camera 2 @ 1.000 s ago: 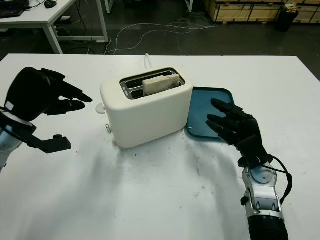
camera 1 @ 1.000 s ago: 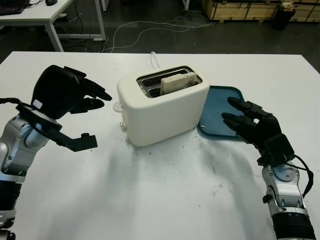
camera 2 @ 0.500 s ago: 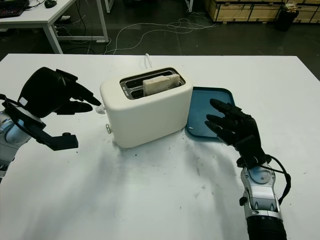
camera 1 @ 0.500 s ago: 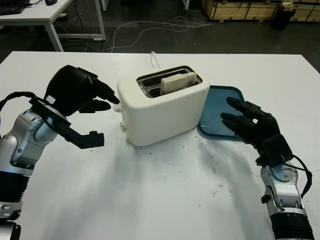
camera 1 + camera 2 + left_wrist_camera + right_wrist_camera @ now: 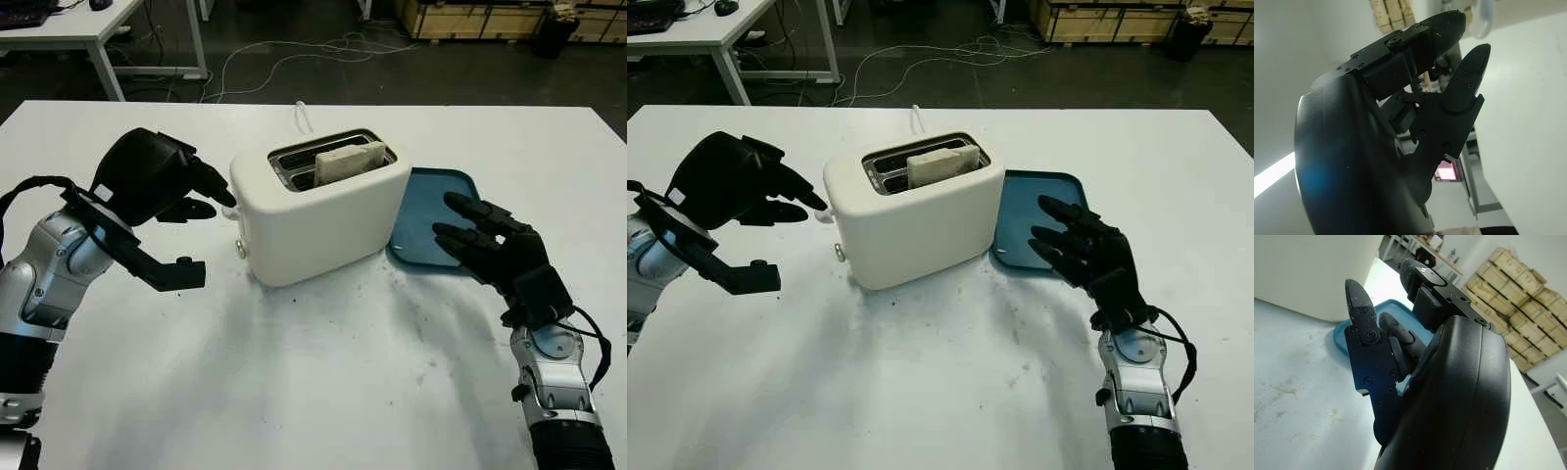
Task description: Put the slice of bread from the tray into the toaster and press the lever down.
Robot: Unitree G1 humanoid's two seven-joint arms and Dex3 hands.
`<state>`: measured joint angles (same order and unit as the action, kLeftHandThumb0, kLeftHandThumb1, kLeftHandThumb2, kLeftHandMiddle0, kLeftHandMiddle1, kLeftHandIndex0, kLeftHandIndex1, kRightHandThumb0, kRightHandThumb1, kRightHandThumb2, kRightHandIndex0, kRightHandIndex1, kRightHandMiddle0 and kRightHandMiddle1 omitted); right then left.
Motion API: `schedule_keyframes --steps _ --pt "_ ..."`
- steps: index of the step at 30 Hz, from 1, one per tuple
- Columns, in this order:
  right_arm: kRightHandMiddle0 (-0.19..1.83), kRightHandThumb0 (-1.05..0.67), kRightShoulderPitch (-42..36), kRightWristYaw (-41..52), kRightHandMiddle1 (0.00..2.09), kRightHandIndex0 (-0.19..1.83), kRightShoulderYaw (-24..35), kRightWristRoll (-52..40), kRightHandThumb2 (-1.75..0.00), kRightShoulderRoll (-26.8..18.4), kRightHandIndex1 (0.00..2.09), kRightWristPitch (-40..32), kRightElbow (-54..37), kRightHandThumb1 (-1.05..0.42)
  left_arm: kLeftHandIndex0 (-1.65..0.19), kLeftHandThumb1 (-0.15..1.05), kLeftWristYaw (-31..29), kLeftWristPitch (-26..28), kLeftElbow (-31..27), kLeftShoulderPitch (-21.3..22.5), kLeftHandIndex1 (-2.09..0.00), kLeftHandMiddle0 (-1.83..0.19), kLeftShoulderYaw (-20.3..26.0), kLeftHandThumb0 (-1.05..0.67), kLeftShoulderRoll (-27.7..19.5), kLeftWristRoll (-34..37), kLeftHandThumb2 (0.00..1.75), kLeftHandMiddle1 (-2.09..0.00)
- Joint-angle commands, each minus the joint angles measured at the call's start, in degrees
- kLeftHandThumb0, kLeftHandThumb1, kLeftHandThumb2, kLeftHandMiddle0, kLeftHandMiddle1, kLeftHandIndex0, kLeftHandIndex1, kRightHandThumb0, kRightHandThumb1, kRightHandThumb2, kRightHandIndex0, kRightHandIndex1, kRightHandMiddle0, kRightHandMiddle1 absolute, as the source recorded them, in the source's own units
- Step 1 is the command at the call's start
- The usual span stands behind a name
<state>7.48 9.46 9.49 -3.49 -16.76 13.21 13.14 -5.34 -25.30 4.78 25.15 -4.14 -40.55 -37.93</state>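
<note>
A cream toaster (image 5: pixel 318 211) stands mid-table with the slice of bread (image 5: pixel 350 160) upright in its nearer slot, the top edge sticking out. Its white lever knob (image 5: pixel 824 211) is at the toaster's left end. My left hand (image 5: pixel 211 197) is open beside that end, its fingertips (image 5: pixel 813 200) right at the knob; whether they touch it is unclear. The knob (image 5: pixel 1482 20) also shows just past the fingers in the left wrist view. The blue tray (image 5: pixel 431 206) lies to the right of the toaster with nothing on it. My right hand (image 5: pixel 458 223) hovers open over the tray's near edge.
The toaster's white cable (image 5: pixel 302 116) runs off behind it. The white table (image 5: pixel 313 372) has bare surface in front of the toaster. Beyond the far edge are another white table (image 5: pixel 98 24), floor cables (image 5: pixel 294 59) and wooden crates (image 5: pixel 470 18).
My left hand has swung right and a little forward, from just short of the lever at the toaster's left end to right at it. The right hand has hardly moved.
</note>
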Motion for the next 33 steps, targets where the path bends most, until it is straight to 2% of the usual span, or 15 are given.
schedule_keyframes --steps 1,5,8,13,18,25,33 --pt "0.7 -0.35 -0.11 -0.43 0.0 0.89 0.1 0.08 0.0 0.35 0.0 -0.56 -1.0 -0.89 -1.4 0.64 -1.04 -0.31 0.89 1.72 0.0 -0.96 -0.99 -0.25 -1.38 -0.96 0.0 -1.27" --pt "0.69 -0.36 -0.34 -0.62 0.0 0.88 -0.03 0.28 0.0 0.31 0.0 -1.55 -1.78 -0.89 -1.39 0.64 -2.33 -0.4 1.69 3.04 0.0 -0.96 -1.82 -0.26 -2.47 -1.14 0.0 -1.24" --pt "0.69 -0.35 -0.38 -0.72 0.0 0.88 -0.1 0.58 0.0 0.26 0.0 -1.45 -1.8 -0.9 -1.39 0.63 -3.49 -0.73 2.21 3.8 0.0 -0.99 -2.2 -0.24 -2.98 -0.68 0.0 -1.13" --pt "0.69 -0.35 -0.44 -0.74 0.0 0.88 0.17 -0.09 0.0 0.81 0.0 -1.37 -1.81 -0.89 -1.4 0.62 -3.13 -1.41 3.11 4.6 0.0 -1.01 -2.9 -0.26 -3.17 -1.26 0.0 -1.17" --pt "0.69 -0.38 -0.72 -0.57 0.0 0.89 0.35 -0.32 0.0 0.87 0.0 -1.79 -2.3 -0.89 -1.4 0.64 -2.71 -2.63 4.0 4.76 0.0 -1.03 -3.14 -0.27 -2.95 -0.46 0.0 -1.05" --pt "0.69 -0.35 -0.85 -0.36 0.0 0.89 0.4 -0.55 0.0 1.06 0.0 -1.61 -2.05 -0.89 -1.39 0.66 -2.8 -2.94 3.69 4.31 0.0 -1.02 -3.43 -0.3 -2.52 -0.74 0.01 -1.18" --pt "0.69 -0.38 -1.21 -0.5 0.0 0.89 0.47 -0.45 0.0 1.27 0.01 -1.04 -2.06 -0.89 -1.38 0.67 -1.84 -3.36 3.65 4.05 0.0 -0.99 -3.82 -0.31 -2.13 -1.16 0.0 -1.21"
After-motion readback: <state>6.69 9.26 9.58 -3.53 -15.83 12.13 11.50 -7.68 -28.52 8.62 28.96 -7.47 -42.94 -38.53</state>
